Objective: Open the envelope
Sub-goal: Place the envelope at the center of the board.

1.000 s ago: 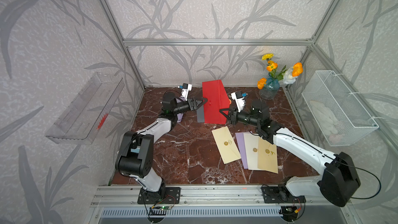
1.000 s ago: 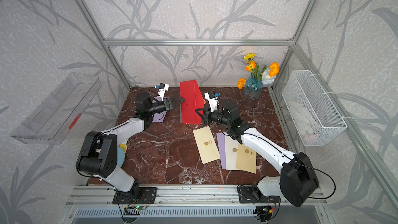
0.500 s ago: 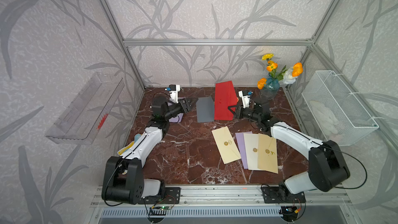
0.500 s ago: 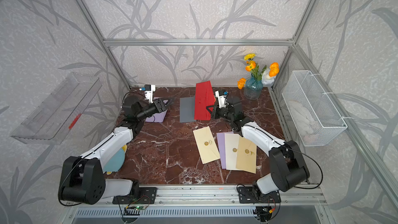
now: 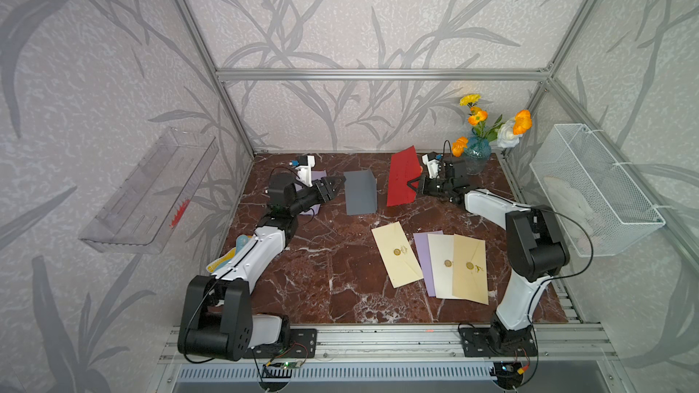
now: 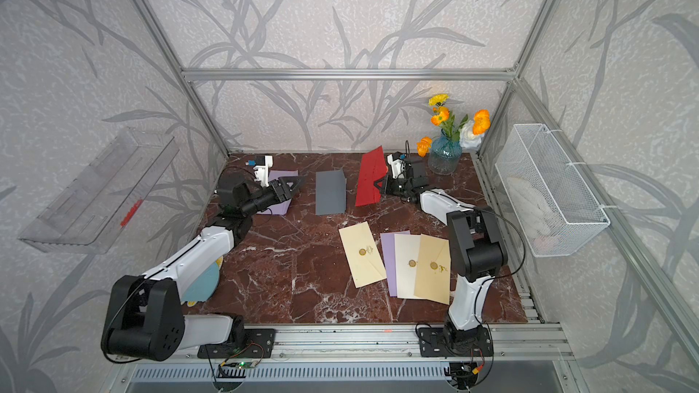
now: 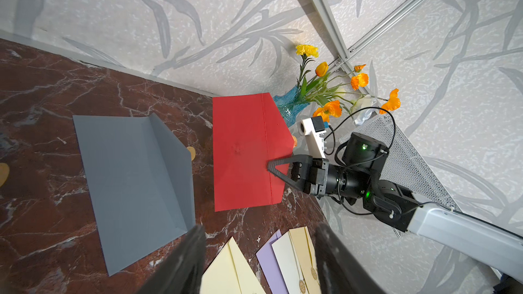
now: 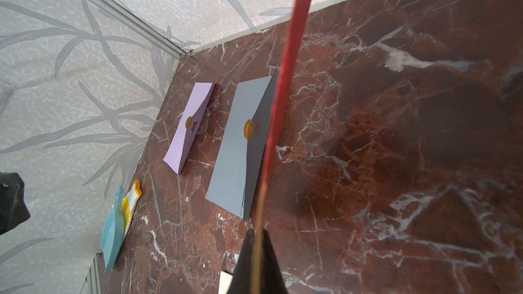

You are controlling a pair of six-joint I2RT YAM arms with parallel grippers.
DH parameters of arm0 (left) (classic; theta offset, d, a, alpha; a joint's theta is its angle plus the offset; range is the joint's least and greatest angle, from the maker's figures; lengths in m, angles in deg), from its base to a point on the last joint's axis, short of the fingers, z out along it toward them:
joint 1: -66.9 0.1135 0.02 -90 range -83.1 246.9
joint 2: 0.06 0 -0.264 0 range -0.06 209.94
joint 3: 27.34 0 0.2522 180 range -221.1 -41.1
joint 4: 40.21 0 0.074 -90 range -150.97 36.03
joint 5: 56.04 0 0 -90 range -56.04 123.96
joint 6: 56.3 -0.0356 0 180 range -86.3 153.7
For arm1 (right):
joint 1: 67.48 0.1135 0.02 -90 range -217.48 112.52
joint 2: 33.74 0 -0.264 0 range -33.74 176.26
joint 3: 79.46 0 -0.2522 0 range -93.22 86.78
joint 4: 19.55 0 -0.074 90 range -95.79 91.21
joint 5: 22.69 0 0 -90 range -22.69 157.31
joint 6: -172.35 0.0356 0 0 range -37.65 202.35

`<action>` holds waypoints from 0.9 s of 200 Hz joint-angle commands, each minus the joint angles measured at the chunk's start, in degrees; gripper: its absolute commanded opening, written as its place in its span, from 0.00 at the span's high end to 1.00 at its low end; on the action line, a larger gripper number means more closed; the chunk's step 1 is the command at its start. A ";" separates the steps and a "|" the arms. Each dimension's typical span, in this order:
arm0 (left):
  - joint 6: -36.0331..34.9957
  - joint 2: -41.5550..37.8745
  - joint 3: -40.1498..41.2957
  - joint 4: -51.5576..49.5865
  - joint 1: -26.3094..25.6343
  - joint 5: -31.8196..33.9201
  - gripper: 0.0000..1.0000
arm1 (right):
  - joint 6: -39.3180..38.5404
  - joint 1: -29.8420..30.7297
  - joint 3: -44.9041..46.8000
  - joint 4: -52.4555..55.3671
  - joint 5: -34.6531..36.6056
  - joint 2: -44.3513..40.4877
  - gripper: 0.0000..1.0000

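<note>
Since a second earlier, the left gripper (image 5: 334, 187) had drawn back from the red envelope (image 5: 403, 177) toward the left wall, and the right gripper (image 5: 413, 185) had carried that envelope nearer the vase of orange and yellow flowers (image 5: 477, 149). Its jaws were pinched tight on the envelope by the flap fold, holding it on edge at the back of the dark red marble tabletop (image 5: 321, 277). The left jaws stood partly apart with nothing between them, above a lilac envelope (image 6: 281, 177). Between the two grippers a grey envelope (image 5: 360, 192) lay on the marble with its flap raised. Nearer the front, a cream envelope (image 5: 397, 253) lay just beside three overlapping ones (image 5: 450, 264), gold seals showing on three of the four. A light blue and yellow item (image 6: 204, 281) lay by the left arm. Leaf-patterned grey wallpaper covered the walls inside an aluminium frame (image 5: 378, 73); a clear plastic tray (image 5: 151, 190) hung on the left wall and a white wire basket (image 5: 590, 190) on the right.
</note>
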State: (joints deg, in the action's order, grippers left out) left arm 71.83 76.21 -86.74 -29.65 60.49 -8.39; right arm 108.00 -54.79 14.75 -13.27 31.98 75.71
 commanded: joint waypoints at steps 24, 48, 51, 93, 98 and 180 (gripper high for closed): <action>-1.64 -1.22 0.82 -1.17 -0.18 0.58 0.38 | -1.87 -3.62 -10.12 8.05 -6.06 9.04 1.00; -1.72 -1.13 1.00 -1.06 -0.16 0.73 0.39 | -3.42 -4.72 -14.07 11.99 -7.71 12.60 1.00; -1.66 -0.98 1.09 -1.03 -0.13 0.69 0.40 | -3.56 -4.81 -14.43 12.30 -8.07 12.96 1.00; -1.92 -0.81 0.93 -1.68 -0.14 0.42 0.40 | -6.26 -5.48 -18.47 15.86 -11.59 17.95 1.00; -1.92 -0.90 0.84 -1.79 -0.17 0.42 0.40 | -6.86 -5.48 -19.02 16.76 -11.52 18.48 1.00; -1.99 -0.76 0.82 -2.08 -0.09 0.60 0.41 | -8.77 -7.58 -20.78 19.41 -9.03 22.12 0.99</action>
State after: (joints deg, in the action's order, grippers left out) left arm 71.08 76.21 -86.57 -31.58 60.49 -7.93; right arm 100.46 -61.59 -5.14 5.04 22.82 97.13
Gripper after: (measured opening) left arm 0.591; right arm 0.046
